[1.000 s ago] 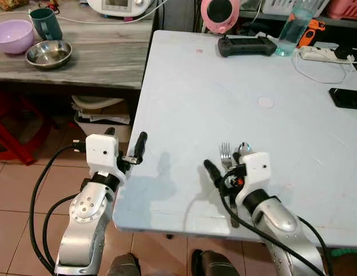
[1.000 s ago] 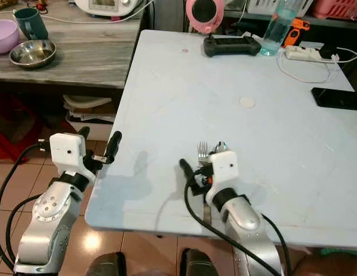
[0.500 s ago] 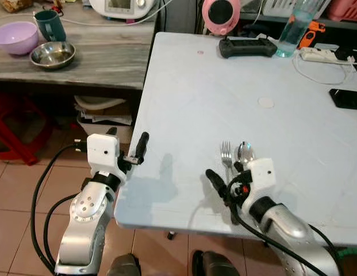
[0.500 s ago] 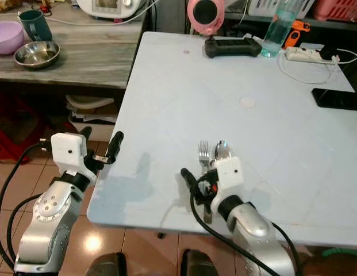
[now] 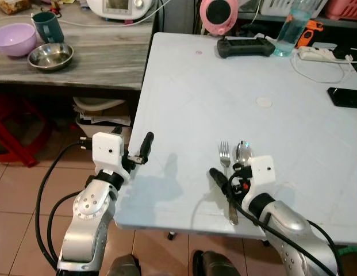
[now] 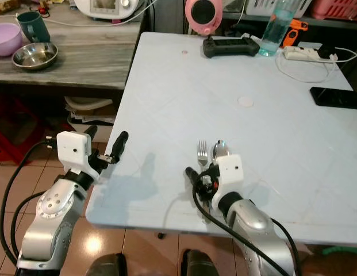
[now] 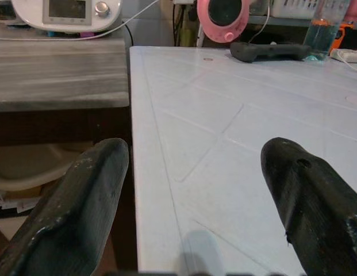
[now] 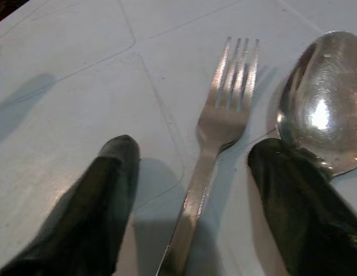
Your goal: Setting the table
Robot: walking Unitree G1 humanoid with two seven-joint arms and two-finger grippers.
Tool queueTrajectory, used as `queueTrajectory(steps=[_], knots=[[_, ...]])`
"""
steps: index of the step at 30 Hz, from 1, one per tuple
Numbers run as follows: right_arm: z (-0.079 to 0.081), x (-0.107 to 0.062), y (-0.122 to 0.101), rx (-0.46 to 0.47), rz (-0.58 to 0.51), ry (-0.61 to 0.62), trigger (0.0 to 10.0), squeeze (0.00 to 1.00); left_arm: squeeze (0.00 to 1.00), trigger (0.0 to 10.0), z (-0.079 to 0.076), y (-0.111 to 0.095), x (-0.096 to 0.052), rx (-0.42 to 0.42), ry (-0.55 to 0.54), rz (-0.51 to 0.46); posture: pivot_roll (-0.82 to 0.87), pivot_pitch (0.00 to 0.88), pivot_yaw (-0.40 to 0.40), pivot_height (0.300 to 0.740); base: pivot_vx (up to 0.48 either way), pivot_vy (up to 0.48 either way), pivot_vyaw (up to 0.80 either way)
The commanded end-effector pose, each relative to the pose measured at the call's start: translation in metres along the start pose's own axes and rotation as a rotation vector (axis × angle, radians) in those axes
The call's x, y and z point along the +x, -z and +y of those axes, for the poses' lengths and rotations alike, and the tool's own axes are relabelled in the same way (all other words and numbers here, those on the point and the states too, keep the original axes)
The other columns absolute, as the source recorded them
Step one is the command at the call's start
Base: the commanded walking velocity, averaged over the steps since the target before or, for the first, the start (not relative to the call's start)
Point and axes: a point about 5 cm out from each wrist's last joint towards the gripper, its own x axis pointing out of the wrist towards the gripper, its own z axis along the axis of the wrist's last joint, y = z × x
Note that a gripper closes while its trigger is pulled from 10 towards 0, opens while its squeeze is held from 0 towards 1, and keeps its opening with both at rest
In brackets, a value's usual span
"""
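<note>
Cutlery placement, by the look of it: fork (image 8: 215,132) and spoon (image 8: 319,103) lying flat on the pale table (image 5: 235,86) near its front edge, side by side and nearly touching, tines and bowl pointing away from the robot. Right gripper (image 8: 192,167) low over them with fingers spread wide, the fork handle running between the two black pads without contact on either, one finger sitting over the spoon's lower bowl; nothing held. Left gripper (image 7: 195,172) hovering at the table's left edge, likewise wide open and empty. Judged as the moment just around setting the cutlery down or taking it up, not clear which. Next move probably either a straight lift clear of the pieces without nudging them, or a squeeze on the fork handle; either way calls for care, since the thin flat metal lies flush on a smooth top and could skid. Fork and spoon both plain polished steel, the spoon's bowl catching a bright glare, the fork with four slim tines and a narrow neck
</note>
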Motion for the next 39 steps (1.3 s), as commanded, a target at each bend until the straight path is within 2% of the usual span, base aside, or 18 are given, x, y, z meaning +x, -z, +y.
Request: queueTrajectory(steps=[1,9,17,26,28,30,34,39], knots=[[-0.003,0.002,0.018,0.038,0.123,0.019,0.0,0.0,0.0,10.0,0.0,0.002,-0.003,-0.004,0.0,0.01,-0.01,0.123,-0.013,0.74,0.0,0.0,0.0],[-0.008,0.005,0.028,0.057,0.224,0.025,0.0,0.0,0.0,10.0,-0.002,0.005,-0.006,-0.018,0.007,0.024,0.0,0.134,-0.023,0.74,0.0,0.0,0.0],[-0.01,0.01,0.033,0.068,0.301,0.018,0.0,0.0,0.0,10.0,-0.014,0.008,-0.017,-0.064,0.128,0.05,0.01,0.154,-0.03,0.74,0.0,0.0,0.0],[-0.016,0.009,0.041,0.114,0.354,0.055,0.0,0.0,0.0,10.0,-0.019,0.008,-0.023,-0.07,0.186,0.055,0.01,0.167,-0.027,0.74,0.0,0.0,0.0],[-0.015,0.009,0.04,0.121,0.346,0.057,0.0,0.0,0.0,10.0,-0.019,0.009,-0.024,-0.063,0.186,0.062,0.01,0.169,-0.026,0.74,0.0,0.0,0.0],[-0.014,0.013,0.034,0.144,0.3,0.069,0.0,0.0,0.0,10.0,-0.015,0.012,-0.023,-0.018,0.163,0.083,0.01,0.17,-0.023,0.74,0.0,0.0,0.0],[-0.008,0.022,0.014,0.07,0.182,0.056,0.0,0.0,0.0,10.0,-0.007,0.014,-0.019,0.019,0.099,0.096,0.01,0.166,-0.024,0.74,0.0,0.0,0.0],[-0.005,0.028,0.002,0.093,0.123,0.065,0.0,0.0,0.0,10.0,-0.001,0.017,-0.017,0.051,0.051,0.119,0.01,0.158,-0.026,0.74,0.0,0.096,0.0]])
